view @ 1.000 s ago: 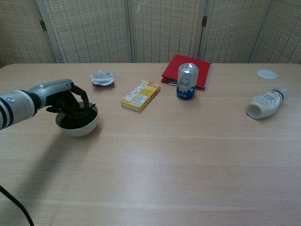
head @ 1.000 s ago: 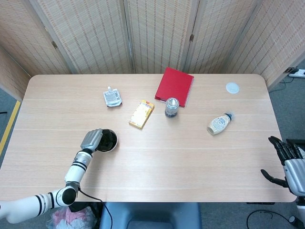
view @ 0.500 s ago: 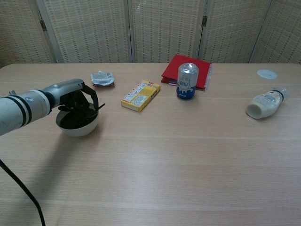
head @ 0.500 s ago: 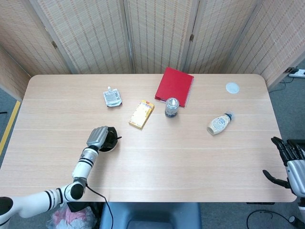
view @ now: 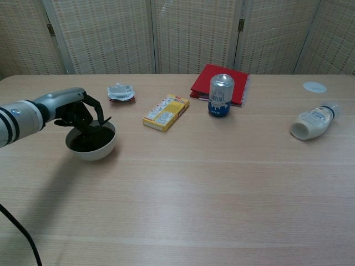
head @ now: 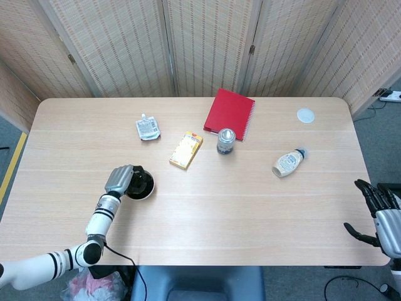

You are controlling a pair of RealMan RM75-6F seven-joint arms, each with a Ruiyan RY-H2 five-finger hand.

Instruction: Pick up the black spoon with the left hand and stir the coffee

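A white bowl (view: 91,148) (head: 143,194) of dark coffee sits on the table's left side. My left hand (view: 71,108) (head: 120,179) hovers over the bowl's left rim and grips the black spoon (view: 99,125), whose tip dips into the coffee. In the head view the hand hides most of the spoon. My right hand (head: 378,207) hangs open off the table's right edge, low in the head view, with nothing in it; the chest view does not show it.
Behind the bowl lie a silver pouch (view: 120,92), a yellow box (view: 166,112), a drink can (view: 221,95) and a red notebook (head: 229,113). On the right are a white squeeze bottle (view: 312,122) lying down and a small round lid (view: 314,87).
My left hand swung right over the bowl with the spoon, then back left to the bowl's left rim. The right hand has barely shifted.
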